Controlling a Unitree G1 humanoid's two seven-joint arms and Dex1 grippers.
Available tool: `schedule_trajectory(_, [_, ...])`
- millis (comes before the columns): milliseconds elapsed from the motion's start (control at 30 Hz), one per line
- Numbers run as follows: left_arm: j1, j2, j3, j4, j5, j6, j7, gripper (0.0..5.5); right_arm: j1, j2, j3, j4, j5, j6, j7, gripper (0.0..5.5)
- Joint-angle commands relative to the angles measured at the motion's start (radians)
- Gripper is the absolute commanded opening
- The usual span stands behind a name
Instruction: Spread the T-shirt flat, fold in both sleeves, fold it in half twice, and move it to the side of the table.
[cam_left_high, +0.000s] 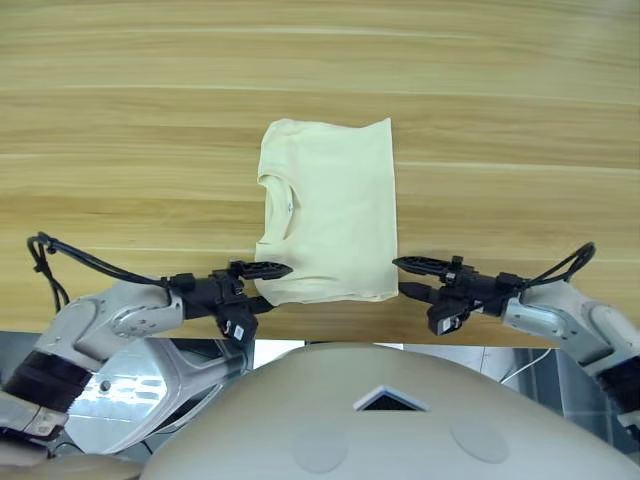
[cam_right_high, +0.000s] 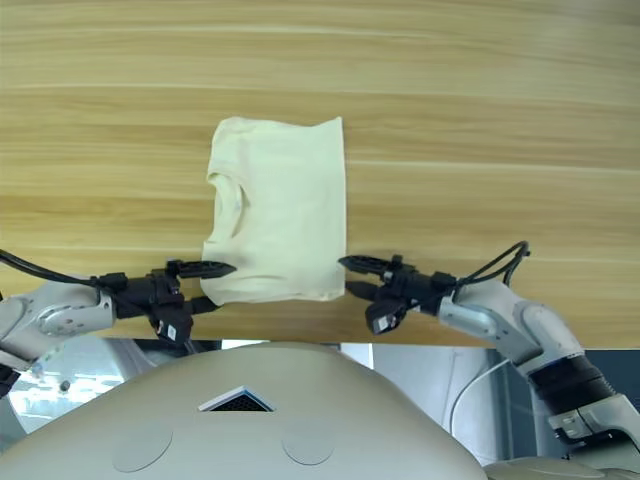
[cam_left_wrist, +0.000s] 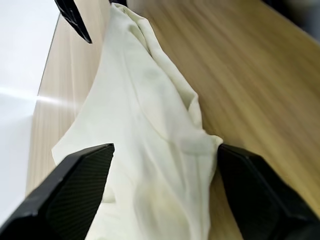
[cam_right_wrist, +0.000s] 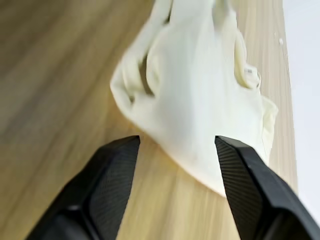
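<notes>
Cream on wood: flanking the folded T-shirt (cam_left_high: 330, 210) at the table's (cam_left_high: 120, 150) near edge.
Hovering left gripper (cam_left_high: 275, 287) and right gripper (cam_left_high: 400, 277) agape by its near corners; likely needing level pinches before lifting.

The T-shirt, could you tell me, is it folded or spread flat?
Folded: the T-shirt lies as a compact rectangle, collar at its left edge, no sleeves sticking out.

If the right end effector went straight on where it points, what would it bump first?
Most likely the T-shirt. The right end effector is open and points at the shirt's near corner, with nothing between them. Its height over the table is unclear, so it might skim the cloth.
</notes>
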Motion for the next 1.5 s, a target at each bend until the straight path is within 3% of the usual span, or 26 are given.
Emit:
schedule_trajectory(33, [0.01,0.018,-0.018,0.085,0.086,0.059,-0.054,3.78,0.037,-0.037,0.003,0.01,-0.014,0.0,0.05,2.8])
schedule_trajectory(233, [0.017,0.017,-0.025,0.088,0.082,0.058,-0.057,3.78,0.044,-0.036,0.004,0.002,-0.004,-0.008,0.063,2.8])
schedule_trajectory(300, [0.017,0.018,-0.029,0.086,0.081,0.054,-0.061,3.52,0.032,-0.026,0.012,0.004,-0.005,-0.009,0.068,2.8])
schedule_trajectory(900, [-0.026,-0.025,-0.079,0.117,0.111,0.055,-0.045,0.43,-0.075,0.051,0.073,0.11,0.007,-0.041,0.071,2.8])
schedule_trajectory(1000, [-0.035,-0.037,-0.081,0.127,0.114,0.055,-0.041,0.11,-0.091,0.063,0.07,0.13,0.01,-0.045,0.066,2.26])
schedule_trajectory(1433, [-0.091,-0.084,-0.056,0.195,0.103,0.045,-0.004,0.11,-0.098,0.075,0.04,0.147,0.026,-0.038,0.054,0.11])
schedule_trajectory(1500, [-0.107,-0.101,-0.055,0.21,0.098,0.034,0.01,0.11,-0.094,0.07,0.037,0.133,0.034,-0.038,0.061,0.0])
